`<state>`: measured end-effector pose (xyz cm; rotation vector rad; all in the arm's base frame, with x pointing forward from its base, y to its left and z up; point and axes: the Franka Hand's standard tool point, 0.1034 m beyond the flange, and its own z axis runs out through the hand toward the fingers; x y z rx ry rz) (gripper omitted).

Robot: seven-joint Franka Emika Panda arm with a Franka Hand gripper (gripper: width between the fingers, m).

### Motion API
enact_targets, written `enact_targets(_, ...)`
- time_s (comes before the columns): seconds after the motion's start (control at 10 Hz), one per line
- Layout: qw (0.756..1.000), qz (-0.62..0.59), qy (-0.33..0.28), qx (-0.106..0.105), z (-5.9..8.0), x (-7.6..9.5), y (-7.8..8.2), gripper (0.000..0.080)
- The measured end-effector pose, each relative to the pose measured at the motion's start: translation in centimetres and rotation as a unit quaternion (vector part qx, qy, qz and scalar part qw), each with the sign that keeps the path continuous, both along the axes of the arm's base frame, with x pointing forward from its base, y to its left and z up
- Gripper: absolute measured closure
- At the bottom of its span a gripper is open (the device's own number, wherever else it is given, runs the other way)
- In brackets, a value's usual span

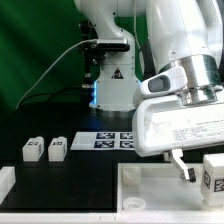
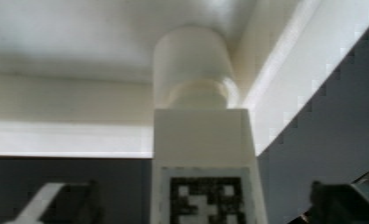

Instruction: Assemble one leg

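A leg (image 2: 206,150), a white chunky block with a black-and-white tag low on its face and a round peg on its far end, stands between my gripper's fingers in the wrist view. My gripper (image 2: 202,206) is open, with a dark gap between each fingertip (image 2: 49,202) and the leg. In the exterior view the same leg (image 1: 213,173) is at the right edge, beside one dark finger (image 1: 182,168) of the gripper (image 1: 196,170). Two more legs (image 1: 33,149) (image 1: 57,149) stand on the black table at the exterior view's left.
The large white tray-like piece (image 1: 140,180) lies along the front of the table under the gripper; it also fills the space behind the leg in the wrist view (image 2: 74,100). The marker board (image 1: 113,140) lies by the robot base. Another white part (image 1: 5,182) sits at the front left.
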<state>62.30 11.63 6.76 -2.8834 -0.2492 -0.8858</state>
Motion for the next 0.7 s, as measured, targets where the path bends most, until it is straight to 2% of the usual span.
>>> enact_targets(0.1,1.000,0.000,0.000,0.000,0.00,0.00,0.00,0.0166)
enact_targets(0.2,1.000,0.000,0.000,0.000,0.00,0.00,0.00,0.0154)
enact_targets(0.7,1.000,0.000,0.000,0.000,-0.01,0.00,-0.01,0.0151)
